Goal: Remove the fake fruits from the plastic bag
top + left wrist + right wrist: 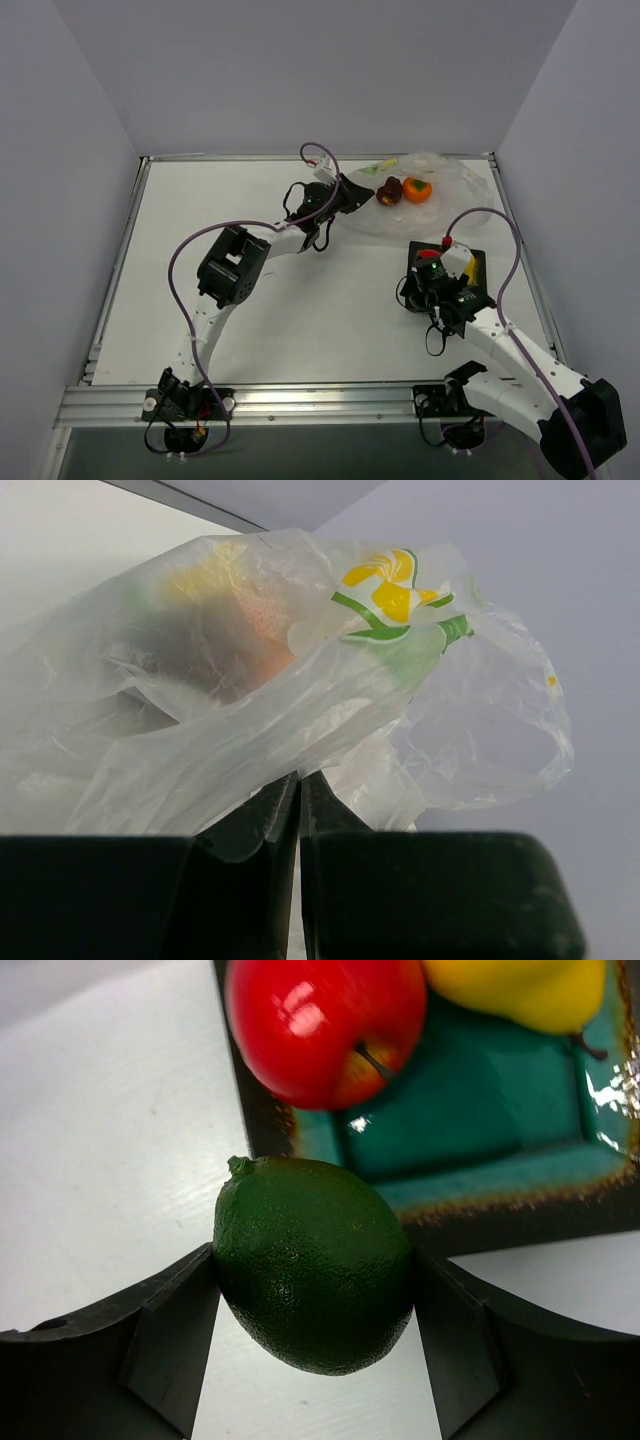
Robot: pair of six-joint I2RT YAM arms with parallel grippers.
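The plastic bag lies crumpled at the far right corner of the white table, its thin whitish film wrinkled and printed with a yellow and green flower. Two fake fruits show through it in the overhead view, a dark red fruit and just to its right an orange fruit. In the left wrist view they are only blurred dark and orange patches behind the film.

The left gripper is at the bag's left end. Its jaws are pressed together with a fold of the plastic bag pinched between them, and the film rises from the pinch.

The right gripper holds a dark green lime, one finger against each side of it. The lime sits over the white table just beside the near rim of a dark square tray with a teal inside. It does not touch the table.

The tray stands near the table's right edge, about midway between its near and far edges. A red apple lies in it at the corner nearest the lime, and a yellow pear lies beside the apple.
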